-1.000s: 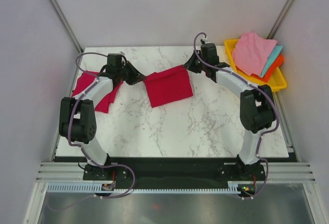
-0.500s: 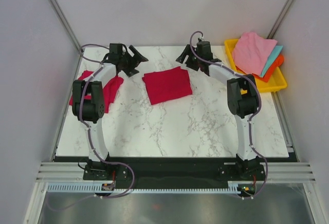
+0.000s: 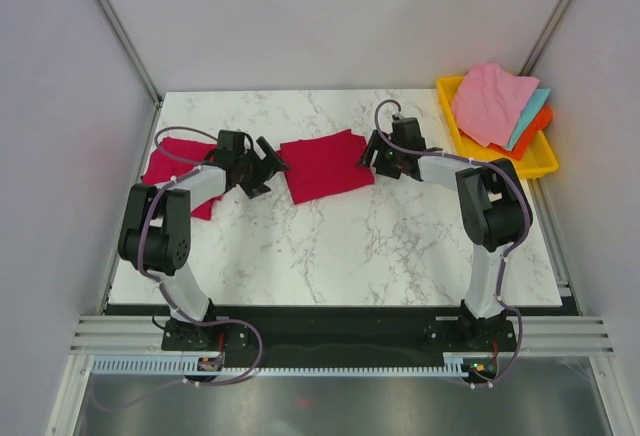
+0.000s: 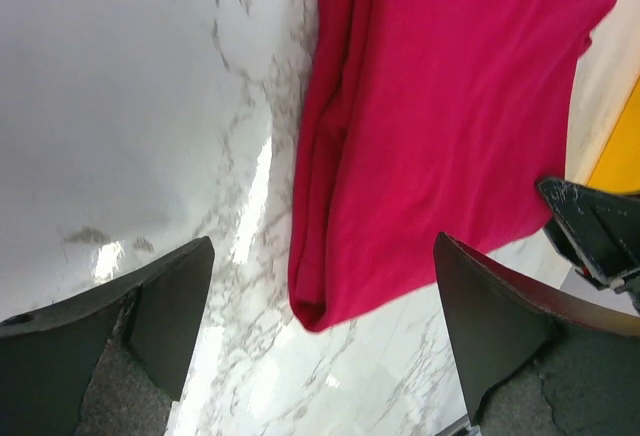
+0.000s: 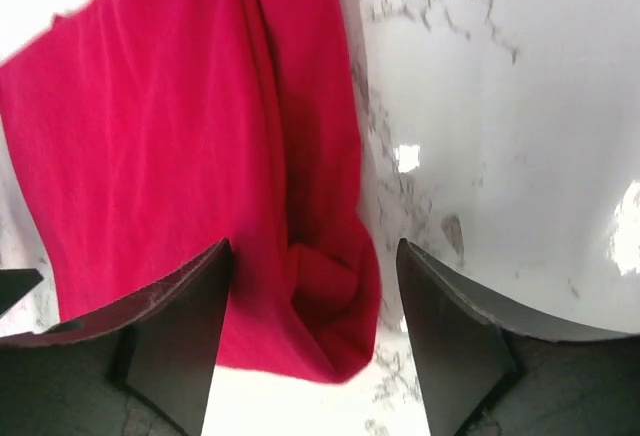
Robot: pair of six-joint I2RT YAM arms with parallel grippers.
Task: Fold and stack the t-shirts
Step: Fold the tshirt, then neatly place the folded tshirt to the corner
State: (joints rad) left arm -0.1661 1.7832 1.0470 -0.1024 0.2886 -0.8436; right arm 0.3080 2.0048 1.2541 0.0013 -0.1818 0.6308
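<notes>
A folded crimson t-shirt (image 3: 325, 166) lies on the marble table (image 3: 350, 246) at mid-back. My left gripper (image 3: 266, 163) is at its left edge and my right gripper (image 3: 374, 152) at its right edge, both low and open. In the left wrist view the shirt's corner (image 4: 330, 286) lies between the wide-open gripper (image 4: 320, 341), touching neither finger. In the right wrist view a bunched corner of the t-shirt (image 5: 330, 296) sits between the open gripper (image 5: 315, 341). A second red t-shirt (image 3: 175, 168) lies crumpled at the far left, partly under the left arm.
A yellow tray (image 3: 546, 162) stands at the back right with pink (image 3: 490, 101), teal (image 3: 531, 114) and orange (image 3: 537, 133) cloths piled in it. Grey walls close in the table on the left, back and right.
Both grippers opened and let go of the folded shirt's far corners, pulled away toward the back, then came down beside its left and right edges. The shirt now lies flat.
</notes>
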